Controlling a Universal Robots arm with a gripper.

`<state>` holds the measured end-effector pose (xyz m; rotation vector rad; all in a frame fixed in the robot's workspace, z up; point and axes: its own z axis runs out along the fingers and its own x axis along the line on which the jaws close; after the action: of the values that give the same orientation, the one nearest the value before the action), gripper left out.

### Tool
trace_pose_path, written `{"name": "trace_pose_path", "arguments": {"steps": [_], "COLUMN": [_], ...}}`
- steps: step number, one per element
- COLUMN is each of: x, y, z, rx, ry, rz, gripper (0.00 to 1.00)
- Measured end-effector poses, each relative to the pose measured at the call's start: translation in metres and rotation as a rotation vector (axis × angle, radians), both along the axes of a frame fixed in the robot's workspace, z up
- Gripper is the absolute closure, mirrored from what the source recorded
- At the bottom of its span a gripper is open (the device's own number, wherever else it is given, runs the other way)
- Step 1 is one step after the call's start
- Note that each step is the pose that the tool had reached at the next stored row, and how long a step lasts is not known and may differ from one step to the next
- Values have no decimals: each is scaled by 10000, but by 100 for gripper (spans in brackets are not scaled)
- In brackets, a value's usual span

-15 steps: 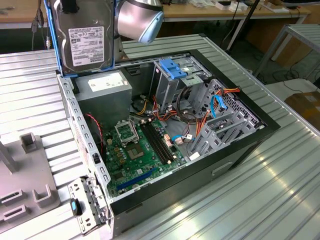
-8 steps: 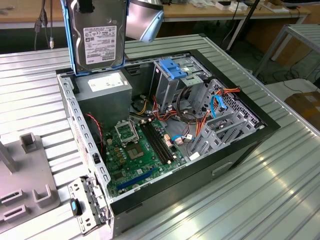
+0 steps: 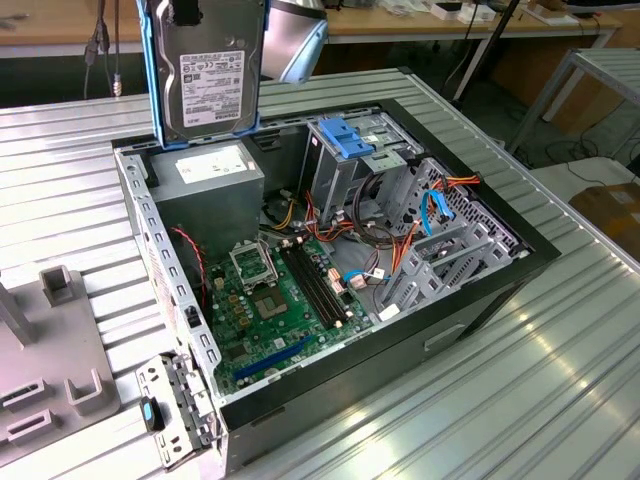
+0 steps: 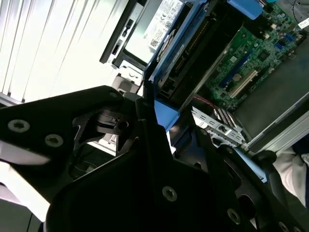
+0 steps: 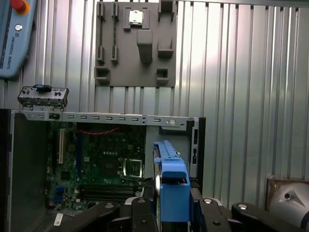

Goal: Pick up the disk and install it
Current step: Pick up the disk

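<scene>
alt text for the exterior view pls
The disk, grey metal in a blue frame, hangs upright above the power supply at one end of an open computer case. The case lies on a ribbed metal table, with its green motherboard and coloured cables exposed.

The disk sits upright in the claw. Beneath the claw lies the open case, with the motherboard on its floor.
</scene>
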<state>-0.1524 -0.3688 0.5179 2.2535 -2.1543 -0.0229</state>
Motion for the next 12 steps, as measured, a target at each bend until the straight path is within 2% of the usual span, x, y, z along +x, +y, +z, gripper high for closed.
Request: {"name": "trace_pose_path", "arguments": {"steps": [3,7,9,12], "x": [71,333,408,624], "y": [-1,0,-1,-1], "z": [0,0,0,0], "rx": [1,0,1,0], "ry": [0,1,0,0], "rz": [0,-1,0,-1], "gripper": [64,64,64,64]}}
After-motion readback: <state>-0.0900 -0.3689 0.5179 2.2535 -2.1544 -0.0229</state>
